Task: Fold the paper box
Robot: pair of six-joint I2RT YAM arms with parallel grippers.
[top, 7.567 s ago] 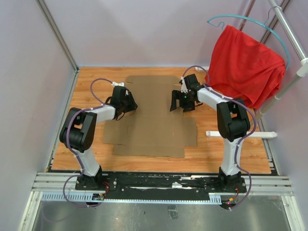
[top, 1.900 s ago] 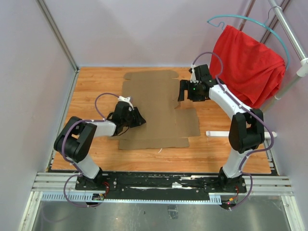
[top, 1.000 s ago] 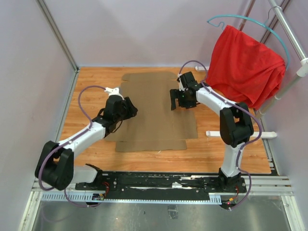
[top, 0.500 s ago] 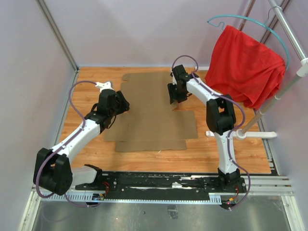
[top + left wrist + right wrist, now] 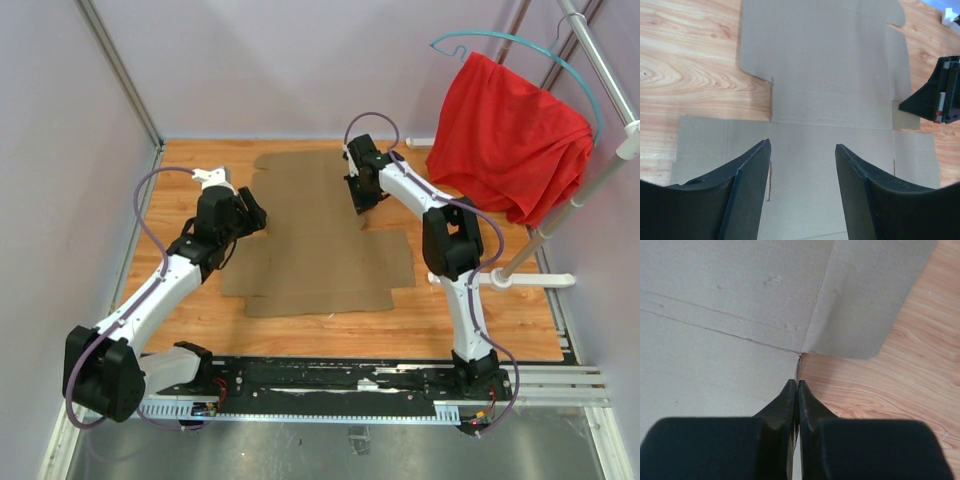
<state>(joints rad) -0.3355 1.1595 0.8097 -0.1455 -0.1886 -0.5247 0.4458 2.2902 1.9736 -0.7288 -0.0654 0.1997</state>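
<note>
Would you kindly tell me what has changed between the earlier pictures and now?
The right pincer moved left to the notch in the right edge of the paper box and shut; whether it pinches cardboard is unclear. The left pincer rose and shifted left, well above the box, open and empty. The box stays flat and unfolded; the red cloth hangs unchanged.

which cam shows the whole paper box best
Top external: the paper box lies flat, nearly its whole outline in view. The left wrist view shows most of it beyond the open left gripper, its near edge cut off. The right wrist view shows only a crease, a slit and one rounded flap at the shut right gripper.
</note>
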